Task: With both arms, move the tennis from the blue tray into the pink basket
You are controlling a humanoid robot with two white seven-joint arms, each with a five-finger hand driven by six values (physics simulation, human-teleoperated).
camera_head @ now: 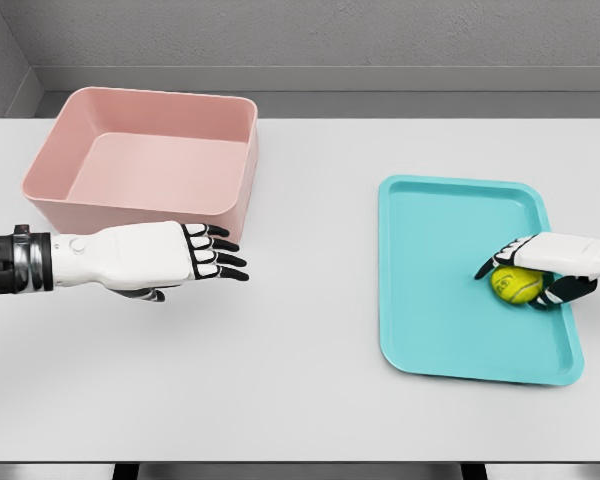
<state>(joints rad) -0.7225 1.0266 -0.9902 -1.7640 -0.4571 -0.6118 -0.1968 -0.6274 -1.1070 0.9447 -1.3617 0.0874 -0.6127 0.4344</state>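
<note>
Right hand [540,268] is on the tennis ball [517,285], inside the blue tray [450,340], toward its right side. The fingers are curled around the ball: dark fingertips wrap over the top-left, with more fingers showing below and to the right. It looks like a closed grasp or very close to one; whether the ball is lifted off the tray floor cannot be told from this view. The ball is still in the tray, so pickup is the step in hand.

Left hand [150,258] hovers over the worktop [300,400], just in front of the pink basket [145,165]. Its fingers are extended and relaxed, pointing right toward the tray, and hold nothing. Likely reason: the basket sits far left and the tray far right, well apart, so the right arm probably can't reach the basket comfortably. The left hand looks parked as a receiver for a mid-worktop handover.

The basket shows nothing inside in this view.

Next move, as a judgement: lift the ball clear of the tray rim and bring it left toward the open left hand.

Risks: the ball is round and smooth-rolling, so a loose wrap could let it slip on lift, and the handover is the weak point. The tray rim is low, so clearance should be easy.
</note>
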